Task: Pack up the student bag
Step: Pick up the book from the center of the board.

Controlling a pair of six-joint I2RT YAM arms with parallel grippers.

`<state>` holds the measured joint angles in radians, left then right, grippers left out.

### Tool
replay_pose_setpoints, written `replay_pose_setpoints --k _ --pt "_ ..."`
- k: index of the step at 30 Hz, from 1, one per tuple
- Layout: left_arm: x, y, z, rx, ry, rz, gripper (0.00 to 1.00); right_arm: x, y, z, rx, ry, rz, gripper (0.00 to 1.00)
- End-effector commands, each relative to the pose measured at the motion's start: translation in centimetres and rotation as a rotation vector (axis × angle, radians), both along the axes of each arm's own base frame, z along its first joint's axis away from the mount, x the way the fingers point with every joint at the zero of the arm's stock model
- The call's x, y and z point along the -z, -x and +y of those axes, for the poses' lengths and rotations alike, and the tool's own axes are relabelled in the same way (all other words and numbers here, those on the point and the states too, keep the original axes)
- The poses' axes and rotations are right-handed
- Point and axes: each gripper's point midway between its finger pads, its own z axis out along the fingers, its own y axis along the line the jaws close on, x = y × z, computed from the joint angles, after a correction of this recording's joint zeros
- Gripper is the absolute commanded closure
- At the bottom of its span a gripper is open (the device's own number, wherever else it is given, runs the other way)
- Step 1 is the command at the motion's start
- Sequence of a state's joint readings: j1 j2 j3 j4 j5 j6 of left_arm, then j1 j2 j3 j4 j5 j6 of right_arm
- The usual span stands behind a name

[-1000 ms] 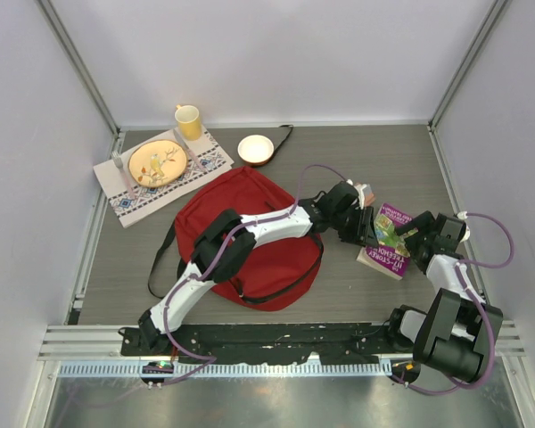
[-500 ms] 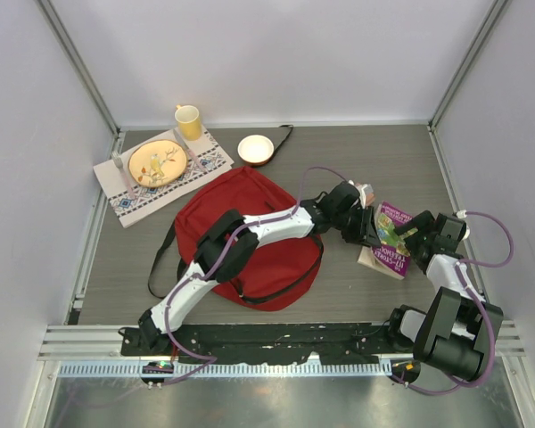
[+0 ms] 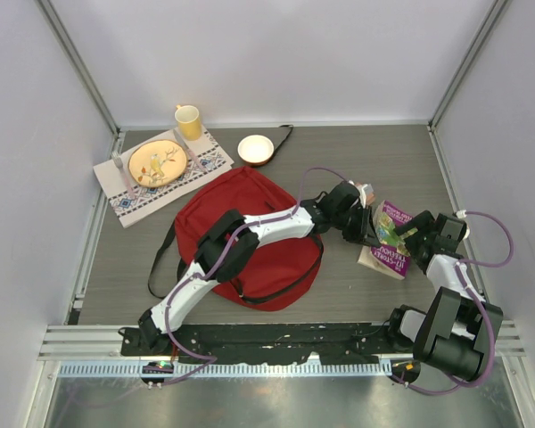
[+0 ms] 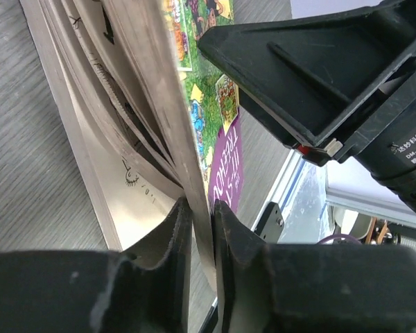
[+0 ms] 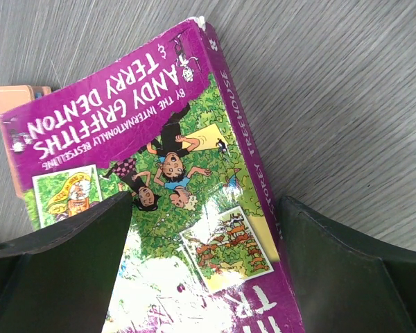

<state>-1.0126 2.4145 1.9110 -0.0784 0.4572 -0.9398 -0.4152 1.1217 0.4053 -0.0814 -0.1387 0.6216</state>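
— Left gripper (image 4: 200,208) state?
— Clenched. Grips the front cover of the paperback book (image 5: 159,139) at its edge, with one finger (image 4: 170,243) on the inner side and the other on the printed face. Holds the cover raised off the fanned pages beneath.

— Right gripper (image 5: 204,201) state?
— Released. Spreads its fingers wide, the left one over the purple cover and the right one just beyond the spine in the right wrist view. Contact with the book: cannot tell.

— Book position?
— Rests on the grey table (image 3: 357,160), right of centre, between the two grippers and outside the bag. Shows author names in white on purple, with a green cartoon picture below them.

— Student bag (image 3: 250,192) location?
— Lies flat at the table's centre, just left of the book, beneath the reaching left arm. Dark red, with black straps trailing toward the left side. Open or zipped: cannot tell.

— Other items?
— Patterned placemat (image 3: 138,201) at the far left, carrying a yellow plate (image 3: 156,162) with cutlery (image 3: 118,167) on each side. Yellow mug (image 3: 188,120) at the placemat's far edge. White bowl (image 3: 255,148) just right of the placemat, near the bag's far end. Orange item (image 5: 17,97) beside the book's corner; identity unclear.
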Motion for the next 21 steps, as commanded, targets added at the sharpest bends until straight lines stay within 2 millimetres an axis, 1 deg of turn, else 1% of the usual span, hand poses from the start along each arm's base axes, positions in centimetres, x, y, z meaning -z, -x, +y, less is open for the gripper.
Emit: replay_pose_setpoints --k 1,2,3,6,7,8,9,10,11,12,13,14,15,16,17,18,19,21 --pt "-2.2 1.2 -2.0 0.057 0.092 -0.017 0.86 1.8 1.6 2.8 -0.069 -0.117 0.064 0.09" --pt "-2.1 1.2 -2.0 0.058 0.091 -0.013 0.92 1.8 1.6 2.8 -0.069 -0.118 0.067 0.09" --pt "-1.9 1.3 -2.0 0.057 0.089 -0.008 1.00 1.7 1.6 2.8 -0.070 -0.115 0.063 0.09" --pt "-1.6 1.1 -1.5 0.049 0.063 -0.019 1.00 1.5 1.6 2.8 -0.069 -0.116 0.063 0.09" --pt "-1.6 1.2 -1.1 0.048 0.043 -0.025 1.00 1.1 1.4 2.8 -0.071 -0.116 0.053 0.09" --pt "-2.4 1.0 -0.8 0.044 0.039 -0.044 1.00 0.9 1.5 3.0 -0.072 -0.126 0.063 0.09" --pt "-3.0 0.9 -0.5 0.043 0.030 -0.062 1.00 0.2 1.3 3.1 -0.080 -0.131 0.046 0.09" --pt "-2.8 0.5 0.2 0.038 -0.006 -0.098 1.00 -0.8 0.7 3.0 -0.084 -0.126 0.027 0.09" --pt "-4.7 0.3 0.6 0.033 0.004 -0.132 1.00 -1.3 0.9 3.1 -0.084 -0.135 0.032 0.09" --pt "-5.4 -0.1 0.9 0.027 -0.002 -0.157 1.00 -2.3 0.7 3.1 -0.081 -0.132 0.009 0.09" --pt "-5.9 -0.3 1.4 0.026 -0.011 -0.184 1.00 -4.1 -0.1 2.9 -0.083 -0.120 -0.027 0.09" --pt "-7.0 -0.6 1.7 0.022 0.002 -0.203 1.00 -4.7 0.2 2.9 -0.081 -0.125 -0.018 0.08" --pt "-8.8 -0.6 2.0 0.019 0.025 -0.223 1.00 -5.5 0.2 2.9 -0.083 -0.120 -0.026 0.08" --pt "-10.0 -0.9 2.3 0.016 0.037 -0.243 1.00 -7.4 -0.3 2.6 -0.078 -0.101 -0.061 0.08" --pt "-10.8 -1.1 2.6 0.009 0.044 -0.256 1.00 -7.7 -0.1 2.8 -0.070 -0.113 -0.058 0.08" --pt "-12.7 -1.2 3.3 -0.002 0.066 -0.278 1.00 -8.3 -0.2 2.9 -0.069 -0.118 -0.067 0.07" --pt "-13.5 -1.3 3.6 -0.008 0.076 -0.293 1.00 -9.5 -0.4 2.9 -0.065 -0.118 -0.095 0.07" --pt "-14.5 -1.4 4.4 -0.016 0.078 -0.325 1.00 -10.7 -0.3 2.9 -0.064 -0.109 -0.112 0.08"
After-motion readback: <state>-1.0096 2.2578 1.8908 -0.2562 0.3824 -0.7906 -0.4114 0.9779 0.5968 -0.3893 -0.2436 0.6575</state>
